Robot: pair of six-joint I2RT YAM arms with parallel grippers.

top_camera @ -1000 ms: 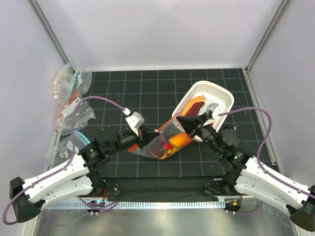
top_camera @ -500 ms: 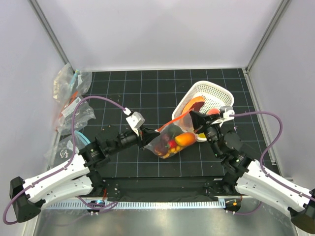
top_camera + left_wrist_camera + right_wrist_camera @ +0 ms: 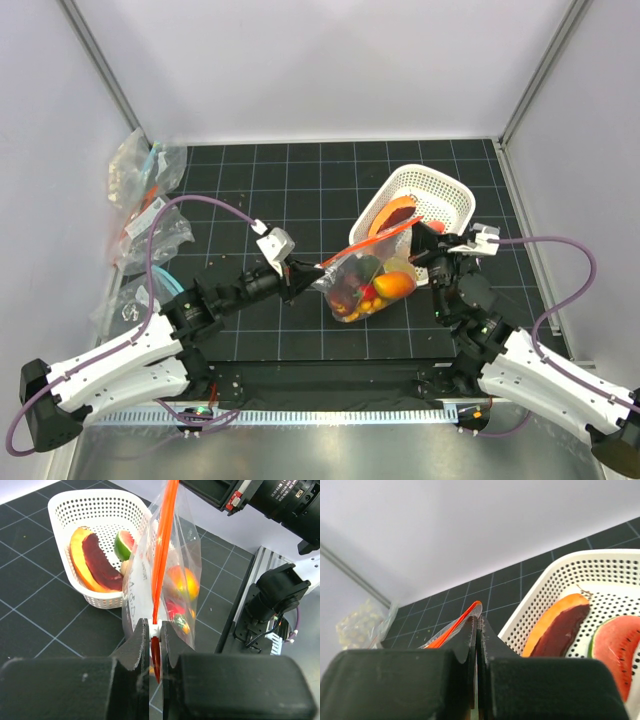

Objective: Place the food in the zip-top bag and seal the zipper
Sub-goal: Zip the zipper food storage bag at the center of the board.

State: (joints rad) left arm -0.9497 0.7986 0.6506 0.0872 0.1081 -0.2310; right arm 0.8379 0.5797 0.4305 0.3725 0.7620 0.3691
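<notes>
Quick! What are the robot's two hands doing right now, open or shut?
Left gripper: shut, pinching one end of the zipper.
Right gripper: shut, pinching the zipper's other end.

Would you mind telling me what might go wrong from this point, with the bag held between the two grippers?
The zip-top bag hangs loaded with food, pinched only at the ends of the zipper by the left gripper and right gripper, so the thin strip may slip free. Sealing now would likely leave out the slices lying in the basket.
</notes>
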